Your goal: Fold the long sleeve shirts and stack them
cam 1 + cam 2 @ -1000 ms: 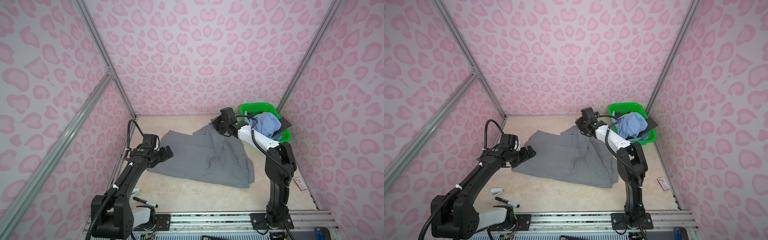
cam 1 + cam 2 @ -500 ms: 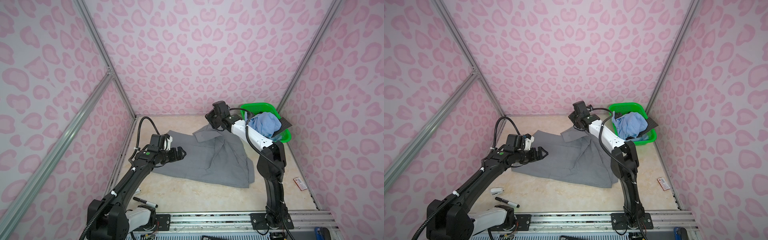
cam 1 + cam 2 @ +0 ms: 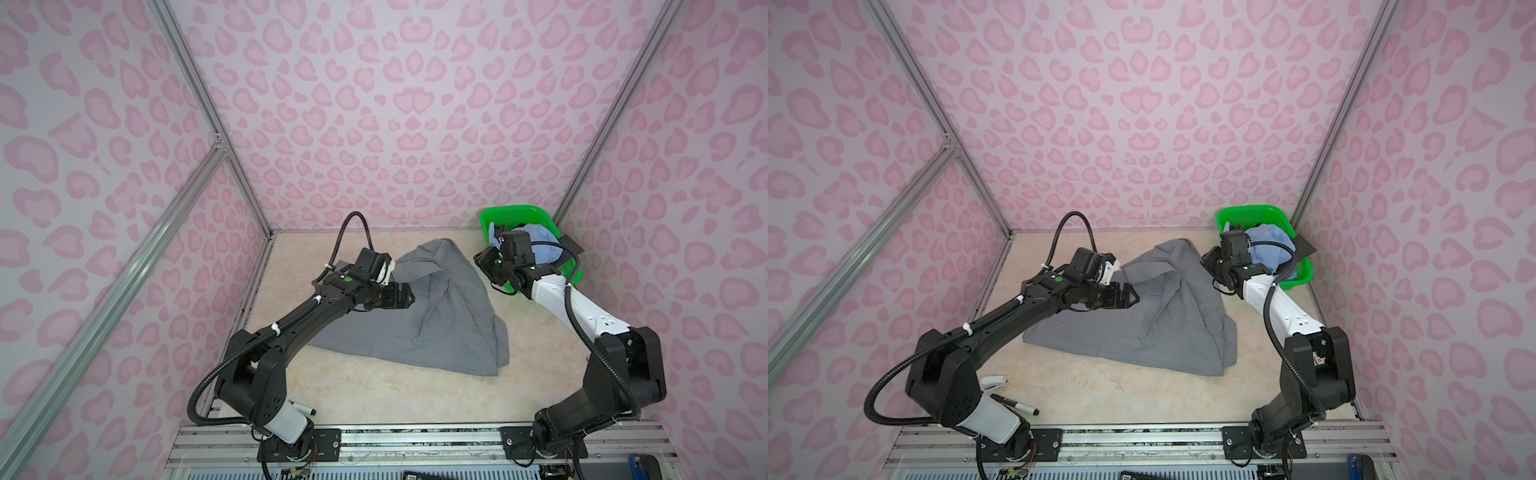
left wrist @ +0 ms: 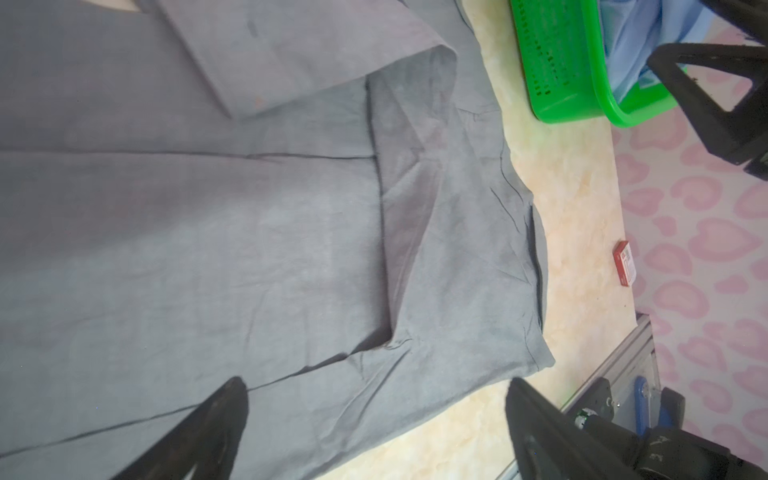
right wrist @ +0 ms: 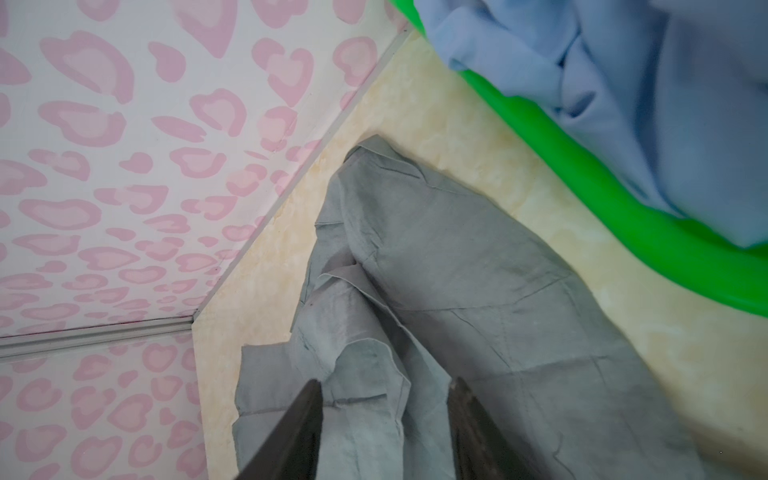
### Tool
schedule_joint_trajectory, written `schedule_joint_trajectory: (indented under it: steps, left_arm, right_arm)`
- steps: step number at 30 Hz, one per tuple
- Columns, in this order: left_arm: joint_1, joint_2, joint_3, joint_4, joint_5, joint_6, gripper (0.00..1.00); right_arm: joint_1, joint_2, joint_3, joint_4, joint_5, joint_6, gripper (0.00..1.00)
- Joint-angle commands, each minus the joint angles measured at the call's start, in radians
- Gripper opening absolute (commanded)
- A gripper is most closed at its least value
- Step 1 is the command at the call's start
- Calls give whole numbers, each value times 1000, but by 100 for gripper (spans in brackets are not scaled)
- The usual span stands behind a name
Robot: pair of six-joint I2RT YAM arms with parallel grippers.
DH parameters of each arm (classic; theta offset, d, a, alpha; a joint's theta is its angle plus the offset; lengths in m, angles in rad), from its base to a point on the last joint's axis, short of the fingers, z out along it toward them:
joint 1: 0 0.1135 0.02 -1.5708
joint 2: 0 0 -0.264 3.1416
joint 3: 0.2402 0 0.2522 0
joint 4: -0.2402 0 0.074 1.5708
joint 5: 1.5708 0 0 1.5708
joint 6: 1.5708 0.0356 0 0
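Grey shirt (image 3: 440,320) lies mid-table, one side flapped over; folding looks barely begun, nothing stacked. Left gripper (image 3: 407,297), wide open and empty, hovers over its middle. Right gripper (image 3: 483,264), half open and empty, sits at 2 o'clock beside the basket (image 3: 524,211) holding the blue shirt (image 3: 542,244).
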Motion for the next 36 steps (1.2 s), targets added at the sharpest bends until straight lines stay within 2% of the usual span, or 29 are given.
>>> schedule_joint_trajectory:
  steps: [1,4,11,18,24,27,30,33,36]
  left_arm:
    - [-53,114,141,-70,-112,16,99]
    - [-97,249,281,-128,-163,32,99]
    - [-157,527,569,-243,-222,68,91]
    - [-174,676,727,-300,-258,70,79]
    - [-172,747,793,-336,-322,73,62]
    - [-169,765,813,-329,-315,65,51]
    - [-168,780,846,-340,-320,65,34]
    - [-156,760,827,-329,-320,52,6]
    - [-136,674,701,-249,-277,18,4]
  right_arm:
    - [-10,-37,-38,46,-29,-85,49]
    - [-17,-87,-91,42,-20,-113,48]
    - [-64,-254,-222,53,3,-166,48]
    - [-78,-382,-313,90,22,-193,48]
    - [-80,-403,-325,99,0,-201,48]
    - [-80,-402,-332,107,-13,-200,48]
    - [-80,-402,-338,117,-11,-202,48]
    - [-80,-396,-349,132,-26,-195,48]
    - [-69,-371,-371,180,-65,-168,47]
